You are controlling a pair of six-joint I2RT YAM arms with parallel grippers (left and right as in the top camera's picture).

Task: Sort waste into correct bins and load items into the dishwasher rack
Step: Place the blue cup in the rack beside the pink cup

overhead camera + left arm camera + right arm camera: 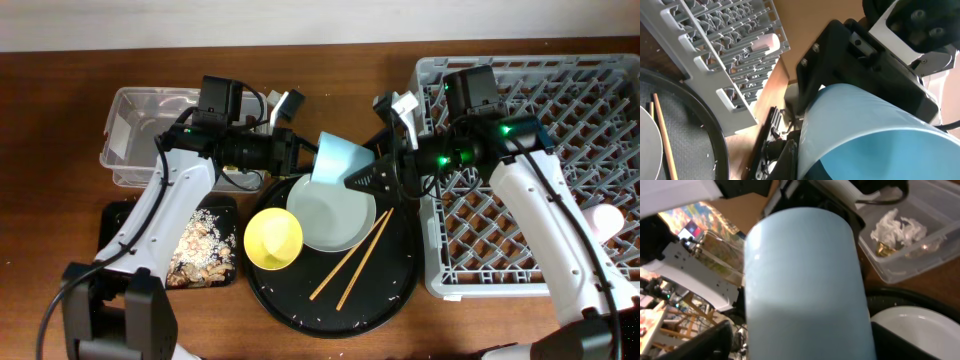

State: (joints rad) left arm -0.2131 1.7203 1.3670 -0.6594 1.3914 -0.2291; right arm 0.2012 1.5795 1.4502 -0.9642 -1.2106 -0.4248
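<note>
The small blue cup [340, 160] hangs tilted above the pale plate [330, 215], between both grippers. My left gripper [303, 150] is shut on its rim, one finger against the outer wall [840, 145]. My right gripper [368, 178] is open, a finger on either side of the cup [805, 295], with a gap on one side. The yellow bowl [273, 238] and chopsticks [352, 260] lie on the round black tray [390, 295]. The pink cup [607, 218] sits in the grey rack [590, 110].
The clear tub [140, 130] at the back left holds white tissue [897, 227] and a gold wrapper [882, 249]. The shallow black tray [205, 245] with food scraps lies in front of it. Rice grains dot the round tray.
</note>
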